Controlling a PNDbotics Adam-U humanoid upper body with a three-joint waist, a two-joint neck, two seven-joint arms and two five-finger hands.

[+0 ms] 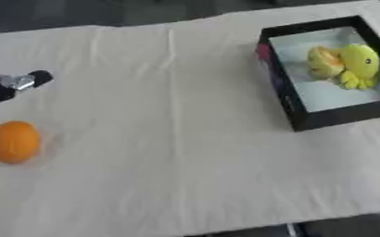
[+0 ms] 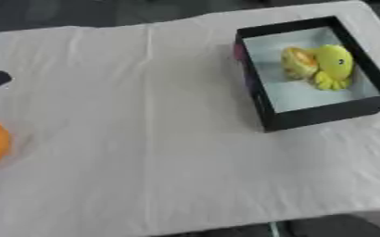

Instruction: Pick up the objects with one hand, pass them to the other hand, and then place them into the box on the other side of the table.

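Note:
An orange (image 1: 14, 141) lies on the cream tablecloth near the left edge. Just above it, part of my left hand (image 1: 15, 82) reaches in from the left, black with a silver joint; only a finger or two shows, apart from the orange. At the right stands a black box (image 1: 303, 121) with a pale floor, holding a yellow duck toy (image 1: 358, 65) with an orange part beside it. My right hand does not show in either view.
The cream tablecloth (image 1: 169, 139) covers the table between the orange and the box. The table's front edge runs along the bottom, with dark floor below it and beyond the far edge.

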